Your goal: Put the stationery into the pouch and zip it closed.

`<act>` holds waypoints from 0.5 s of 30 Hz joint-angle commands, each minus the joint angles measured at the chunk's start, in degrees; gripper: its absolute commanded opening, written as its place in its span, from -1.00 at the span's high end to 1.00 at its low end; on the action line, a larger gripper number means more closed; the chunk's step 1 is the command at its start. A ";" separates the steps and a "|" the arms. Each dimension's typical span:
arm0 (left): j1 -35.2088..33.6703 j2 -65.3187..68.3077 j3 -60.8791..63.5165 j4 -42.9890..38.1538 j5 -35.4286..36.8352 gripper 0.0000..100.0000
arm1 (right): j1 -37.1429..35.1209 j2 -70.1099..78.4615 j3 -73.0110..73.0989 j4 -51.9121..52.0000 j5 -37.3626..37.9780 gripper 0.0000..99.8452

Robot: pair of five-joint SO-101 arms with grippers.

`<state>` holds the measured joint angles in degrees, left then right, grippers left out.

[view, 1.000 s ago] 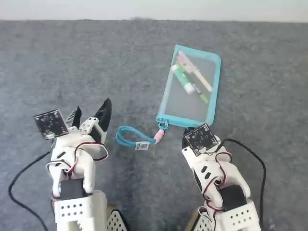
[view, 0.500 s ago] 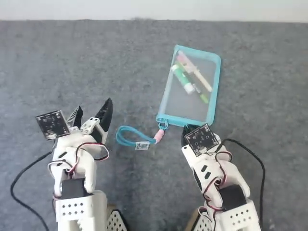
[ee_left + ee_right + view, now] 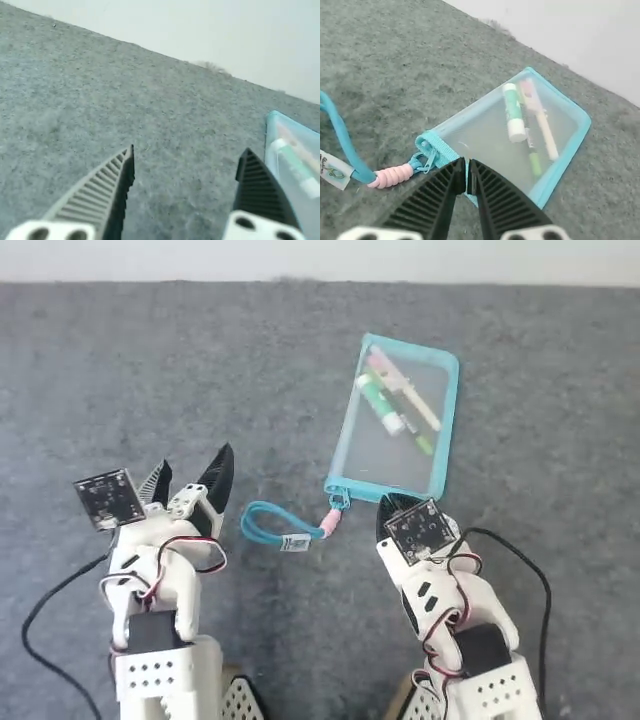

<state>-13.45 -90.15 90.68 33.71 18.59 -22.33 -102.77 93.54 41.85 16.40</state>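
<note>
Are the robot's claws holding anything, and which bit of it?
The left gripper is open and holds nothing. The right gripper is shut, its tips at the zip-pull end of the pouch; whether they pinch that edge cannot be told.

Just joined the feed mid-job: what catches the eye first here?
The clear, teal-edged pouch lies mid-table with the stationery already inside. Its blue strap curls off its near corner. The right tool, shut, sits at the pouch's near end, while the left tool is open above the grey mat.
</note>
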 commanded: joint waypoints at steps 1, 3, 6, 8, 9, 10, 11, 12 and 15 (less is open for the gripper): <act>0.18 -0.70 1.19 -5.10 0.44 0.38 | -0.22 -0.92 -0.62 -1.45 -0.09 0.97; 0.35 -0.70 2.77 -6.95 0.44 0.38 | -0.22 -0.92 -0.53 -1.45 -0.09 0.97; 0.35 -0.70 5.32 -11.25 0.44 0.38 | -0.22 -0.92 -0.53 -1.45 -0.09 0.97; 0.09 -0.70 6.11 -13.36 0.35 0.38 | -0.22 -0.92 -0.44 -1.36 -0.09 0.97; -0.09 -0.70 6.11 -13.63 0.35 0.38 | -0.22 -0.92 -0.44 -1.19 -0.09 0.97; -0.09 -0.70 6.11 -13.71 0.35 0.38 | -0.22 -0.92 -0.44 -0.92 -0.09 0.97; -0.09 -0.70 6.11 -13.71 0.35 0.38 | -0.22 -0.92 -0.26 -0.92 -0.09 0.97; -0.09 -0.70 6.11 -13.71 0.35 0.38 | -0.22 -0.92 0.18 -1.36 -0.09 0.97; -0.09 -0.70 6.11 -13.71 0.35 0.38 | -0.22 -0.92 0.70 -1.45 -0.09 0.97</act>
<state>-13.63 -90.15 97.54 21.93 18.59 -22.33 -102.77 94.86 41.67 16.40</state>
